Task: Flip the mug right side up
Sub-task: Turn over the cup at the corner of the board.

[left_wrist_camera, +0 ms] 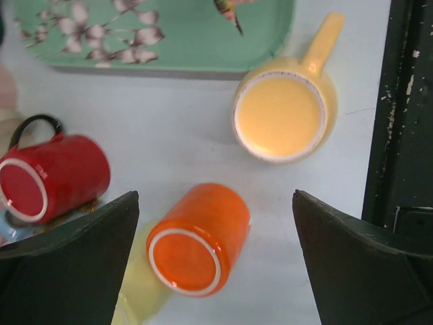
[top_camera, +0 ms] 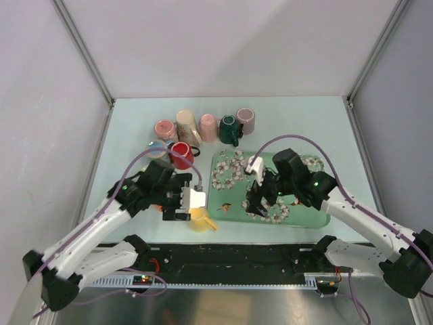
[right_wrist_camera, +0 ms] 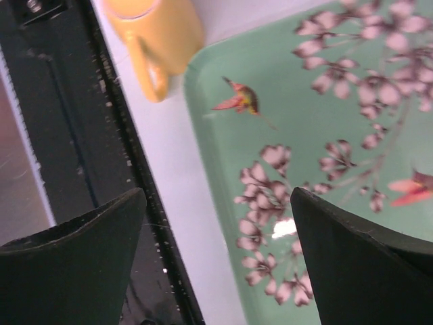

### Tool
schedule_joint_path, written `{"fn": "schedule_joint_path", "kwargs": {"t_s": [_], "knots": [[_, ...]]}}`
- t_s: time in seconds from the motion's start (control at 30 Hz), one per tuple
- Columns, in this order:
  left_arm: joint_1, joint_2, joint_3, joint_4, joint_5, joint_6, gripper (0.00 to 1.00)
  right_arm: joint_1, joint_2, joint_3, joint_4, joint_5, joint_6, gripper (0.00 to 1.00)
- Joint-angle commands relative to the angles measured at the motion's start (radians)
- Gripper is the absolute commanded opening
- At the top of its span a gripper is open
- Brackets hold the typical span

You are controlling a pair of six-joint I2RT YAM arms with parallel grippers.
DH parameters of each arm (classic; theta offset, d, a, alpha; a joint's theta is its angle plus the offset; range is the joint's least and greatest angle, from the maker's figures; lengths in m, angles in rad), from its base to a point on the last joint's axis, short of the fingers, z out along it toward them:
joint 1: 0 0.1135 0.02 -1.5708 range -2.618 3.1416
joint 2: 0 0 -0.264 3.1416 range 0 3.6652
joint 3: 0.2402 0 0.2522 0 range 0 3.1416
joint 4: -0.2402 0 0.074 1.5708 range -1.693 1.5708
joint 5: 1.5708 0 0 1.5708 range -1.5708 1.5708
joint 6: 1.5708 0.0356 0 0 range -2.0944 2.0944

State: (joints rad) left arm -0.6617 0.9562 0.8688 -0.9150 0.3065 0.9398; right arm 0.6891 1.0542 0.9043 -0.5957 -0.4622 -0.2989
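Note:
A yellow mug (left_wrist_camera: 281, 115) stands base up on the table beside the tray's near edge, its handle pointing toward the black table edge; it also shows from above (top_camera: 200, 220) and in the right wrist view (right_wrist_camera: 155, 30). My left gripper (left_wrist_camera: 215, 196) is open, hovering over an orange mug (left_wrist_camera: 196, 240) that stands base up between the fingers, untouched. From above, the left gripper (top_camera: 177, 200) hides that orange mug. My right gripper (right_wrist_camera: 218, 193) is open and empty over the tray's near left edge, seen from above (top_camera: 257, 203) too.
A green floral tray (top_camera: 304, 213) lies at centre right. A red mug (left_wrist_camera: 54, 179) stands left of the orange one, and a pale yellow mug (left_wrist_camera: 139, 294) sits under it. Several mugs (top_camera: 208, 126) stand along the back. A black rail (right_wrist_camera: 81, 156) borders the near edge.

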Motion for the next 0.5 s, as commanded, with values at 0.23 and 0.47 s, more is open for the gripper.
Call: {"fn": "schedule_joint_path", "kwargs": {"t_s": [0.23, 0.47], "knots": [[0.144, -0.429, -0.105, -0.002, -0.053, -0.234, 1.00, 0.244, 0.183, 0.008, 0.155, 0.085, 0.013, 0.89], [0.308, -0.525, -0.104, 0.007, -0.072, -0.322, 1.00, 0.363, 0.318, 0.047, 0.266, 0.222, 0.078, 0.81]]}}
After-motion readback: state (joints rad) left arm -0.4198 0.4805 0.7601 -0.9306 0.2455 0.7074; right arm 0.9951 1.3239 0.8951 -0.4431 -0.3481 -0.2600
